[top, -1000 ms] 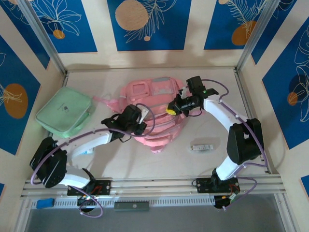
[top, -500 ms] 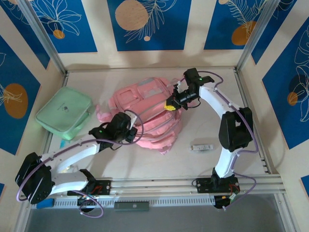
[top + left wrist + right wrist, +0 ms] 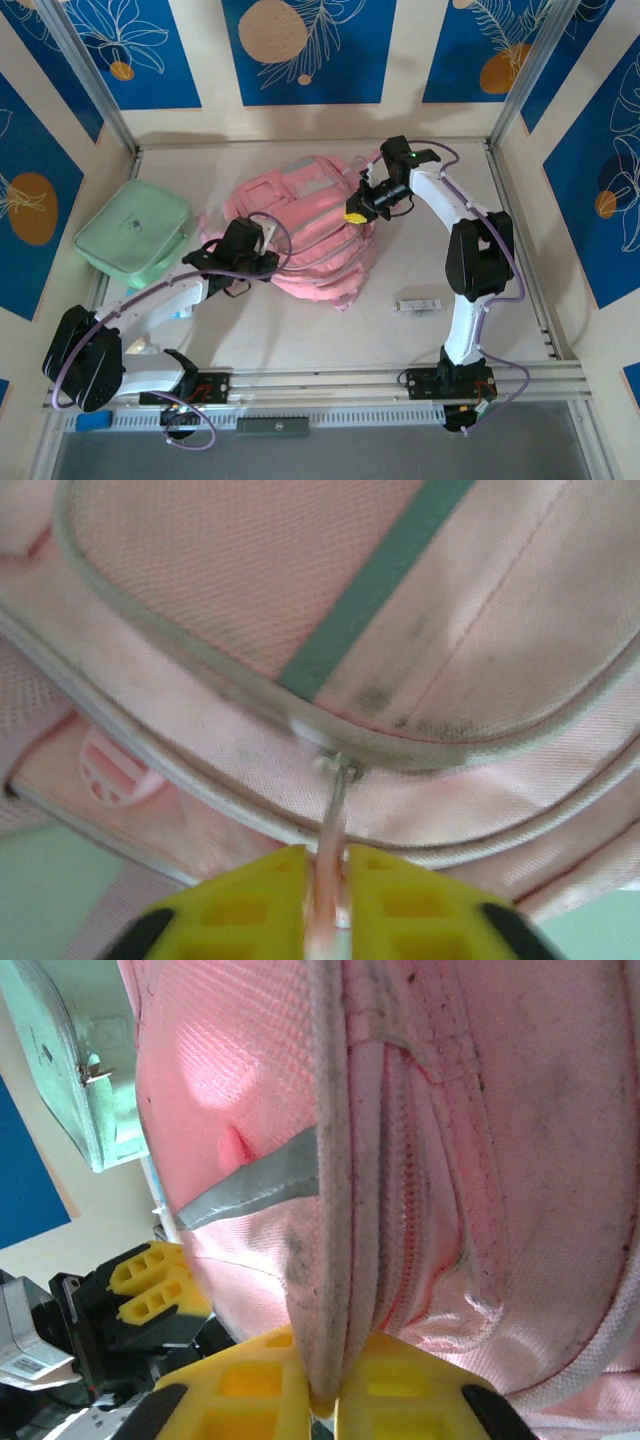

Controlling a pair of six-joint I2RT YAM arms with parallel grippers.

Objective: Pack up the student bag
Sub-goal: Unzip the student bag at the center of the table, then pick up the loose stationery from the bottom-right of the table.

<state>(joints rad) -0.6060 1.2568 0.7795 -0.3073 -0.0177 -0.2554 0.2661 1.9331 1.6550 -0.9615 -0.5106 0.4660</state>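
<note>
The student bag (image 3: 310, 225), a pink backpack with grey strips, lies in the middle of the table. My left gripper (image 3: 266, 240) is at its left side. In the left wrist view its yellow fingers (image 3: 250, 900) are shut on a thin pink zipper pull (image 3: 335, 810) that hangs from a metal slider on the bag (image 3: 300, 580). My right gripper (image 3: 352, 214) is at the bag's right side. In the right wrist view that gripper (image 3: 322, 1385) pinches a piped fold of fabric (image 3: 335, 1210) beside a zip on the bag.
A flat mint-green zip case (image 3: 135, 237) lies at the left, close to the left arm. A small white and dark label-like item (image 3: 418, 304) lies on the table right of the bag. Patterned walls and metal posts close in the table.
The bag has turned a little, its grey-striped front still facing up. The left gripper has moved a little left with the pull. The right gripper has moved back with its fold.
</note>
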